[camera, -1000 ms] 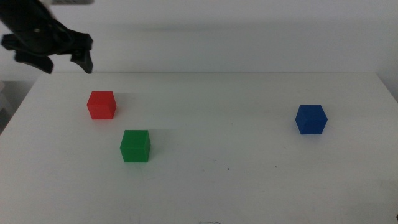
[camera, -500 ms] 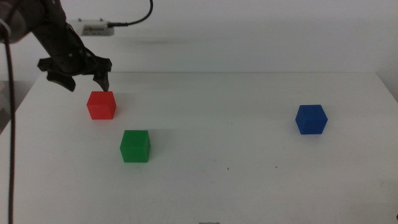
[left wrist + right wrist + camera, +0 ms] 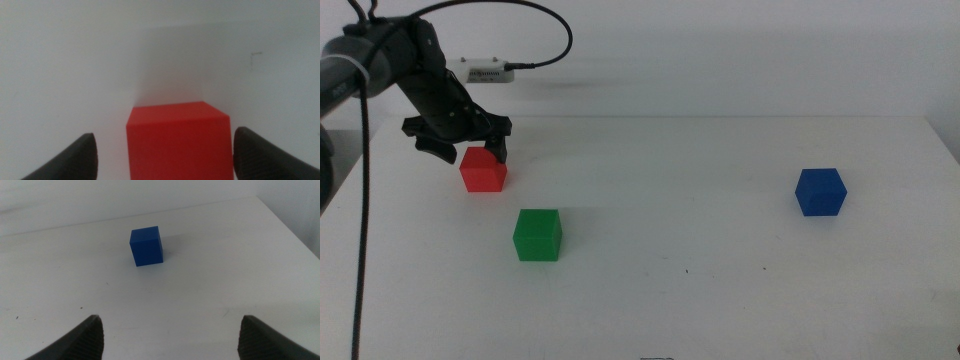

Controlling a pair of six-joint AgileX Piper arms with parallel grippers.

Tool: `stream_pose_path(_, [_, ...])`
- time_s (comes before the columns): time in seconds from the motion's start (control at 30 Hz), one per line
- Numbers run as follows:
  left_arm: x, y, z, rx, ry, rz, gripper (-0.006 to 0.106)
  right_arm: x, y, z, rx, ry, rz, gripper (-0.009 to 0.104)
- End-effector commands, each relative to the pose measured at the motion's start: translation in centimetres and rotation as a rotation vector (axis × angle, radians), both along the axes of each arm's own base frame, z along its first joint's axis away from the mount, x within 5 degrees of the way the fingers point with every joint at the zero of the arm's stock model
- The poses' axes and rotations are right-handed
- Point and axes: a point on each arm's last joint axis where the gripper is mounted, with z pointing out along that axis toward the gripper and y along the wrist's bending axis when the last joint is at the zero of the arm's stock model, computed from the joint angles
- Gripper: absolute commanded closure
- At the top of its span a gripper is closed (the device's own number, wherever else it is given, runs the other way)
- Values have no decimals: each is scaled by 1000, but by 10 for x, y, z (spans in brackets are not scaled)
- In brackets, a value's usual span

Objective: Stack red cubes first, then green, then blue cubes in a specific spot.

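Observation:
The red cube [image 3: 483, 170] sits on the white table at the far left. My left gripper [image 3: 463, 149] is open and hangs just above and behind it. In the left wrist view the red cube [image 3: 178, 139] lies between the two spread jaws. The green cube [image 3: 538, 235] stands a little nearer and to the right of the red one. The blue cube [image 3: 819, 191] stands alone on the right side; it also shows in the right wrist view [image 3: 146, 245]. My right gripper [image 3: 172, 337] is open, held back from the blue cube and out of the middle view.
A white box with a black cable [image 3: 486, 72] lies at the back left behind the arm. The table's far edge [image 3: 720, 116] runs behind the cubes and its right edge [image 3: 942, 145] lies past the blue cube.
My left gripper has come down and to the right from the back left corner and now stands over the red cube. The cubes have not moved.

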Motion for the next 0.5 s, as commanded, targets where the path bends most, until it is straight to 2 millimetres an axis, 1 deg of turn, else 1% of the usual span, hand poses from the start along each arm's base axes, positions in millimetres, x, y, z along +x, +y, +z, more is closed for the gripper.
stream_pose_path(0.0, [3, -2, 39, -23, -134, 9, 9, 0, 0, 11, -16, -99, -5, 10])
stream_pose_path(0.17, [6, -2, 26, -25, -115, 11, 9, 0, 0, 11, -16, -99, -5, 10])
stream_pose_path(0.33, [8, -2, 22, -26, -121, 16, 11, 0, 0, 11, -16, -99, -5, 10])
stream_pose_path(0.4, [9, -2, 21, -32, -122, 20, 15, 0, 0, 11, -16, -99, -5, 10])
stream_pose_path(0.47, [9, -2, 21, -36, -121, 23, 23, 0, 0, 11, -16, -99, -5, 10])
